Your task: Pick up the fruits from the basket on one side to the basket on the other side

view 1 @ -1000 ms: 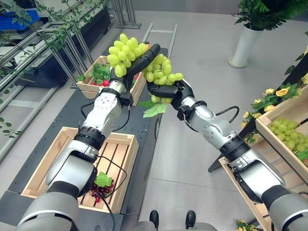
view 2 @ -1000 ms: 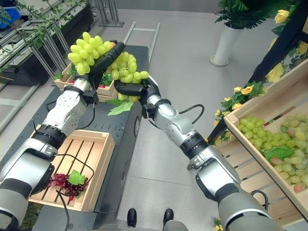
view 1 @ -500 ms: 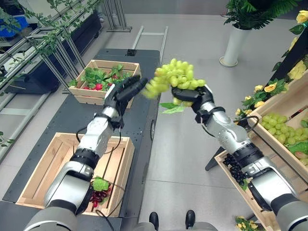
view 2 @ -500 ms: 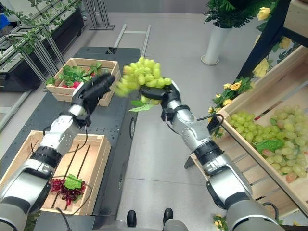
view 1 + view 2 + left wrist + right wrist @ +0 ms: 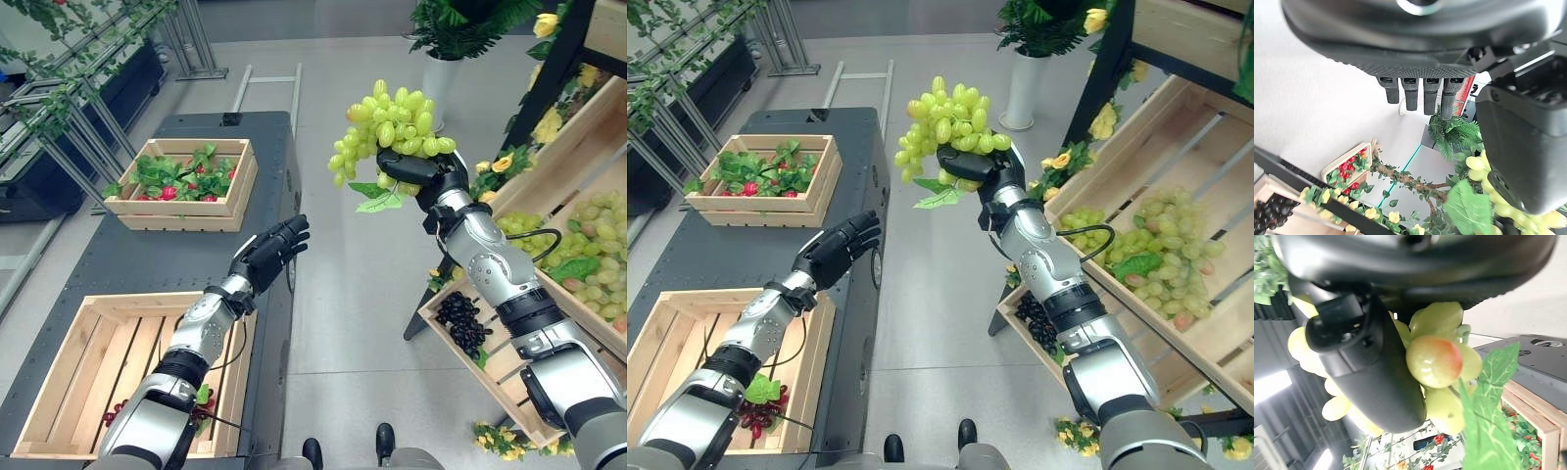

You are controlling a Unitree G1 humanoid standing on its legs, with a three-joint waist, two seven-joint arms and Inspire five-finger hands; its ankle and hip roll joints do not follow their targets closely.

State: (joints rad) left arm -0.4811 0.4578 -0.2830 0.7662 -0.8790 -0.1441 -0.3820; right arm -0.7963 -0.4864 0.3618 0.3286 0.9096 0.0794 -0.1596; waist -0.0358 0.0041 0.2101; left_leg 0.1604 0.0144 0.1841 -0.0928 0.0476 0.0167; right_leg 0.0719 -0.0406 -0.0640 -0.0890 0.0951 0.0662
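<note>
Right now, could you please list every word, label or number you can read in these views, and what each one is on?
None can be read.
Red sign past the left hand: print too small and blurred.
Green grapes in the right hand, wooden crates and dark cart: no labels visible.

Bright, even light is falling from overhead, leaving soft shadows on the pale grey concrete floor [image 5: 353,294]. Straight lines are bowing slightly towards the edges of the head views. In the right wrist view, the round yellow-green grapes [image 5: 1442,357] are sitting very close and perhaps slightly out of focus.
</note>
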